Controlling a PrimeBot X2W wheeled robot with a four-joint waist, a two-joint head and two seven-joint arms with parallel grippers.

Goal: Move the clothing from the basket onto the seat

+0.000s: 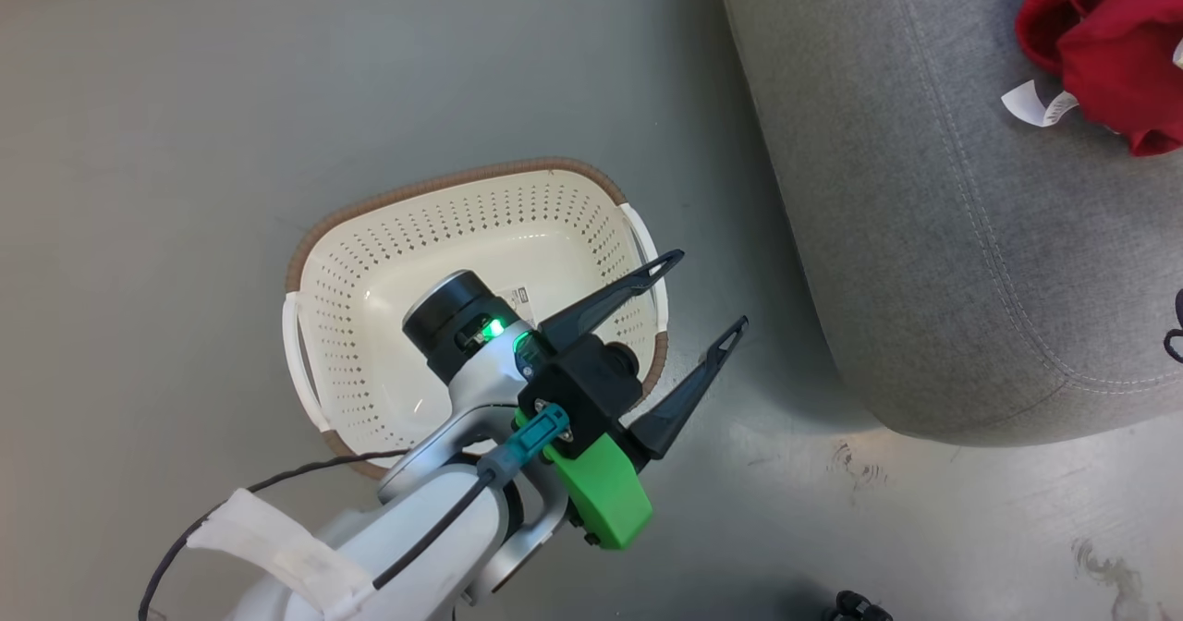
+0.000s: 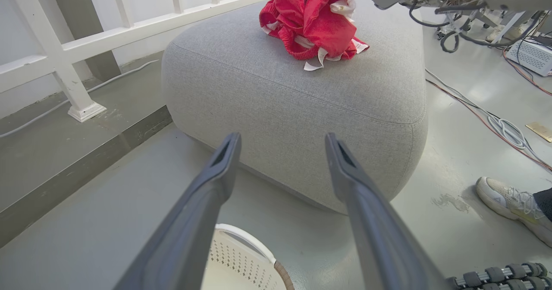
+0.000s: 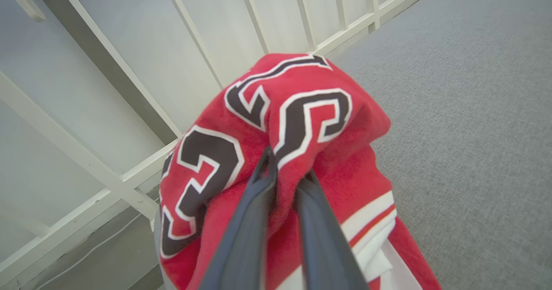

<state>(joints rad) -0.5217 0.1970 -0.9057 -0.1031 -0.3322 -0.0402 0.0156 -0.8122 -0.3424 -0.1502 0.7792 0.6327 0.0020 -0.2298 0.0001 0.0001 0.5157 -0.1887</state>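
Clothing [image 3: 276,121]: red, with white trim and black-and-white numerals; bunched in a heap on top of the seat [image 1: 924,233]; at 2 o'clock in the head view, cut by the frame edge; white tag [image 1: 1030,103] hanging at its 8 o'clock side.
Right tool [image 3: 287,165]: fingers close together, clamped on a fold of the clothing; red cloth pinched between the tips, numerals draped at 12 o'clock of them in the right wrist view.
Seat: grey fabric, rounded edges, stitched seam; on the floor [image 1: 185,94] at 3 o'clock of the basket [image 1: 397,242], apart from it.
Basket: cream, perforated, brown rim, white handles at its 8 and 2 o'clock sides; standing on the floor near the middle of the head view; sticker [image 1: 522,296] on its bottom, partly hidden by the left arm.
Left tool [image 1: 710,290]: fingers spread wide, pointing toward 2 o'clock in the head view; one tip over the basket's 2 o'clock handle, the other over the floor between basket and seat.
Floor: grey-green, scuffed at 5 o'clock of the head view, near the seat's corner.
Railing [image 2: 56,52]: white, behind the seat, at 10 o'clock in the left wrist view.
Cables [image 2: 496,121]: on the floor at 3 o'clock of the left wrist view, beside the seat.
Shoe [image 2: 504,195]: pale, on a person's foot, on the floor at 4 o'clock of the left wrist view.
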